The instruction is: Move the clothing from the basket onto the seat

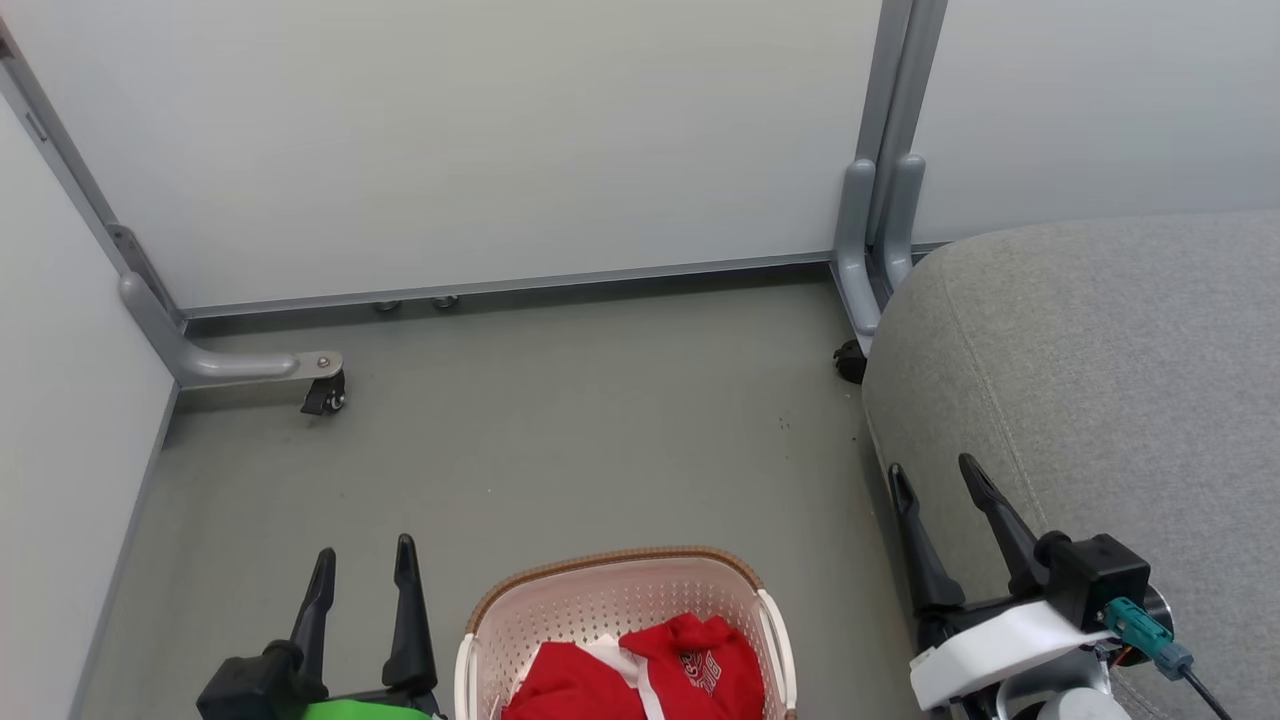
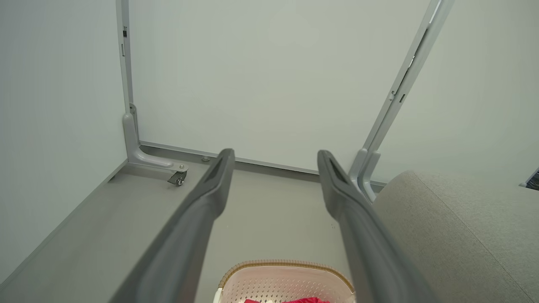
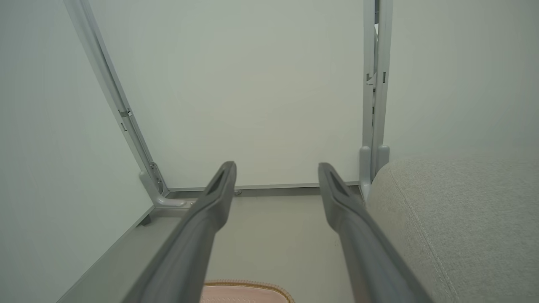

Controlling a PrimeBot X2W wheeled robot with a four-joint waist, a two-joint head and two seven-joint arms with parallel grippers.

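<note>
The red clothing [image 1: 640, 668] with white trim and printed lettering lies bunched in the cream perforated basket [image 1: 600, 600], which stands on the floor at the bottom middle of the head view. The basket's brown rim [image 2: 286, 265] and a sliver of the red clothing [image 2: 305, 300] also appear in the left wrist view. My left gripper [image 1: 364, 556] is open, left of the basket and holding nothing. Also open and empty, my right gripper [image 1: 935, 475] hangs to the basket's right, beside the near edge of the light-grey seat [image 1: 1100, 360]. The seat [image 3: 459, 219] rises at the right.
White partition panels [image 1: 500, 140] with grey metal frames close off the back and left. A grey foot with a caster [image 1: 322, 395] stands at the left, and a post base [image 1: 868, 260] with a dark caster stands next to the seat. Grey floor [image 1: 560, 420] lies between them.
</note>
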